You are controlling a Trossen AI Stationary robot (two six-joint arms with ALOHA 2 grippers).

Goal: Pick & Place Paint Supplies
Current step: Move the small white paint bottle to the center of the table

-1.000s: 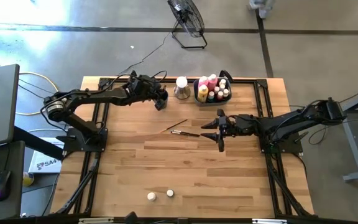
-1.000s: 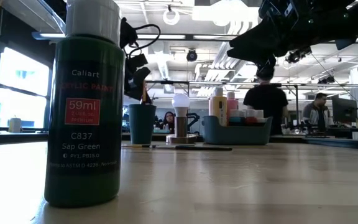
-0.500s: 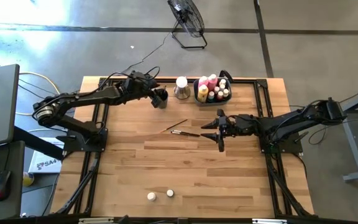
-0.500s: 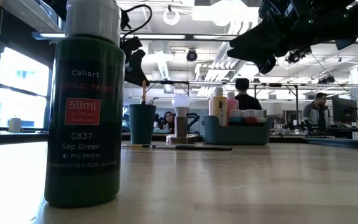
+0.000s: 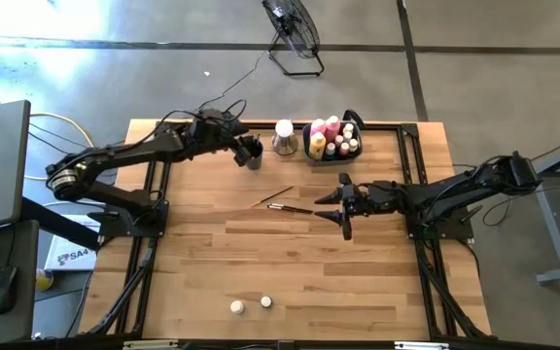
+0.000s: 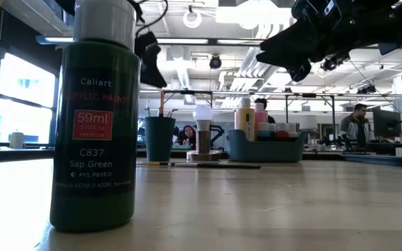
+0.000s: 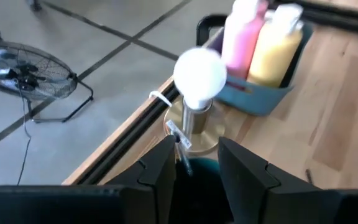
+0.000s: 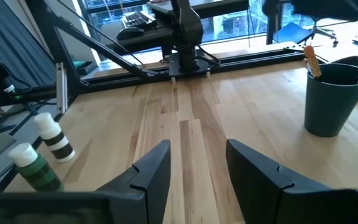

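Two thin brushes lie loose near the middle of the table, one slanted, the other nearly level, their ends close together. Both are slim and dark-handled, flat on the wood and so likely awkward to pinch.

Taking the high view as a clock face with twelve at the far edge, the right gripper hovers just off the brushes at three o'clock. Its fingers are spread with nothing between them, probably lined up for the next pick.

At eleven o'clock, a dark cup already holds a brush standing upright. The left gripper sits directly over the cup with its fingers parted and the brush end between them. It looks let go rather than pinched, which suits a drop-off just made.

At one o'clock, the grey-blue bin keeps a pink bottle, a yellow bottle and smaller pots standing together. A white bulb on a metal stand stands between cup and bin.

Down at six o'clock, well apart from everything, a green bottle and a striped bottle stand side by side, not yet collected.
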